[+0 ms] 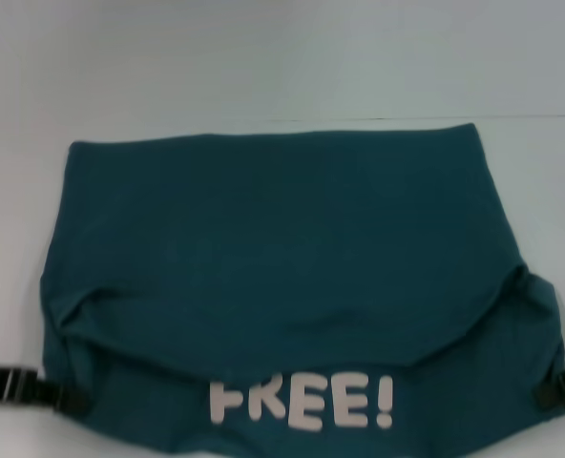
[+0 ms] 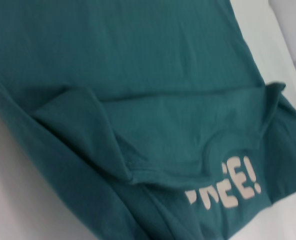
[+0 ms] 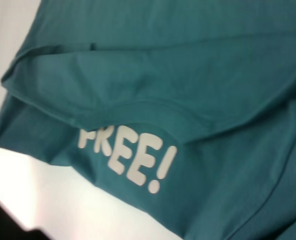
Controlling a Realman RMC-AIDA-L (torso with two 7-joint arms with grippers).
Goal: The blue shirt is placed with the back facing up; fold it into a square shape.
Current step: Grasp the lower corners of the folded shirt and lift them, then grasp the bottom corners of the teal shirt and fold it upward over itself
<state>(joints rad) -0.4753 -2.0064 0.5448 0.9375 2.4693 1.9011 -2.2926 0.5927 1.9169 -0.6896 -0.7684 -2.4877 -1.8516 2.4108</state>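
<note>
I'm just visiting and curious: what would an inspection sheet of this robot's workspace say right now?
Surface: white table, bare around the cloth.
Job's things: blue shirt lies folded over itself; white lettering shows on the near layer below the fold edge.
Clutter: nothing seen.
Grippers: left gripper at the shirt's near left edge, right gripper at its near right edge.
Cables: nothing seen.
Surroundings: nothing seen beyond the table.
</note>
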